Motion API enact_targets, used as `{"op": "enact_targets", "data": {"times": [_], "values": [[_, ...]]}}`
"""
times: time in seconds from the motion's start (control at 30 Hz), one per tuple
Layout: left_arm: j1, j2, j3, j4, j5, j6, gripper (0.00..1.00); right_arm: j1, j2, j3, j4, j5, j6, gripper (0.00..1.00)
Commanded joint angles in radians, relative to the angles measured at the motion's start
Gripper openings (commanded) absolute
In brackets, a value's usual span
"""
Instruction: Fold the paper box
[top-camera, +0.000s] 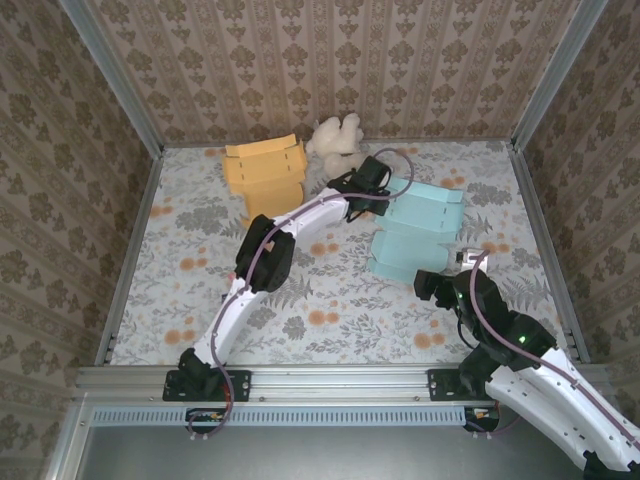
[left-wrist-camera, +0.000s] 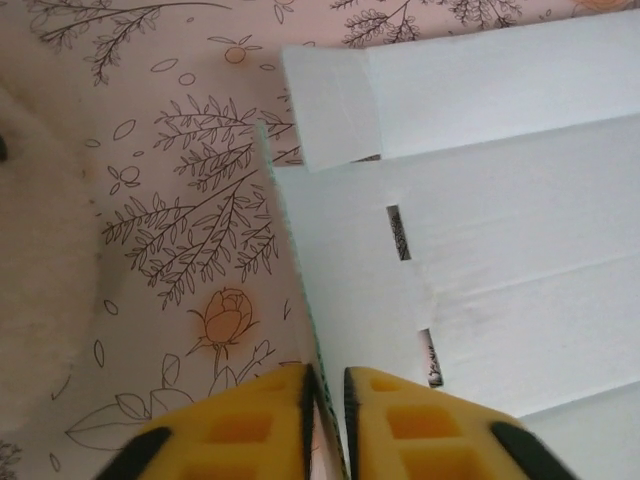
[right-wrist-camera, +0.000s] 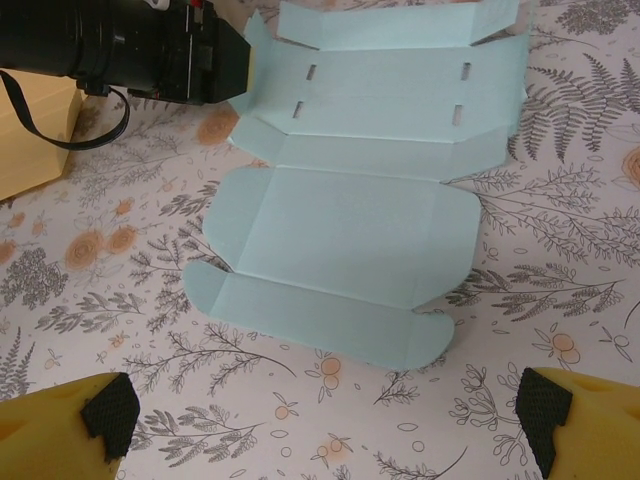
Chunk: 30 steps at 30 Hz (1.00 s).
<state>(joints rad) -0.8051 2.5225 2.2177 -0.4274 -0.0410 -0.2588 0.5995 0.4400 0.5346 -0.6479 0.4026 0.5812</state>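
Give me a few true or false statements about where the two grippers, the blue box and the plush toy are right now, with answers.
1. The blue paper box lies unfolded on the table. True.
2. The right gripper is shut on it. False: its fingers stand wide open, short of the box's near edge.
3. The left gripper pinches the box's edge. True.
4. The plush toy sits on the blue box. False: it sits at the back, beside the orange box.
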Motion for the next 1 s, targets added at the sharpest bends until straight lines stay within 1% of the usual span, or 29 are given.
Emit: {"op": "enact_targets", "data": {"times": [0.0,0.03,0.13,0.2,0.27,0.37,0.47,0.57,0.63,0.7,0.77,0.83,0.9,0.97], "values": [[-0.017,-0.006,0.039,-0.027,-0.011,0.025,0.09,0.002,-0.012,-0.01,0.019,-0.017,-0.01,1.0],[-0.018,-0.014,0.039,-0.032,-0.01,0.027,0.05,0.002,-0.012,-0.01,0.019,-0.016,-0.011,1.0],[-0.023,-0.058,0.022,-0.049,0.03,0.029,0.0,0.003,-0.011,-0.015,0.023,-0.009,-0.013,1.0],[-0.023,-0.106,-0.009,-0.057,0.071,0.031,0.0,0.002,-0.007,-0.019,0.03,-0.01,-0.02,1.0],[-0.024,-0.184,-0.087,-0.036,0.089,0.026,0.0,0.002,0.001,-0.019,0.037,-0.019,-0.027,1.0],[-0.015,-0.349,-0.281,0.062,0.119,0.016,0.0,0.002,0.026,-0.019,0.049,-0.024,-0.035,1.0],[0.017,-0.532,-0.512,0.204,0.189,-0.023,0.0,0.002,0.063,-0.018,0.069,-0.047,-0.042,1.0],[0.08,-0.693,-0.738,0.355,0.298,-0.099,0.0,0.001,0.108,-0.002,0.097,-0.09,-0.052,1.0],[0.139,-0.785,-0.876,0.458,0.363,-0.158,0.0,0.0,0.143,0.021,0.105,-0.133,-0.061,0.99],[0.191,-0.861,-1.007,0.545,0.402,-0.211,0.0,0.002,0.176,0.046,0.149,-0.173,-0.066,0.96],[0.231,-0.933,-1.109,0.618,0.416,-0.24,0.0,0.002,0.204,0.07,0.184,-0.204,-0.071,0.94],[0.255,-1.006,-1.205,0.657,0.411,-0.24,0.0,0.002,0.236,0.101,0.241,-0.224,-0.076,0.89],[0.263,-1.069,-1.265,0.662,0.392,-0.217,0.0,0.003,0.28,0.141,0.308,-0.238,-0.097,0.84],[0.264,-1.137,-1.316,0.666,0.38,-0.185,0.0,0.002,0.34,0.195,0.361,-0.249,-0.157,0.8]]}}
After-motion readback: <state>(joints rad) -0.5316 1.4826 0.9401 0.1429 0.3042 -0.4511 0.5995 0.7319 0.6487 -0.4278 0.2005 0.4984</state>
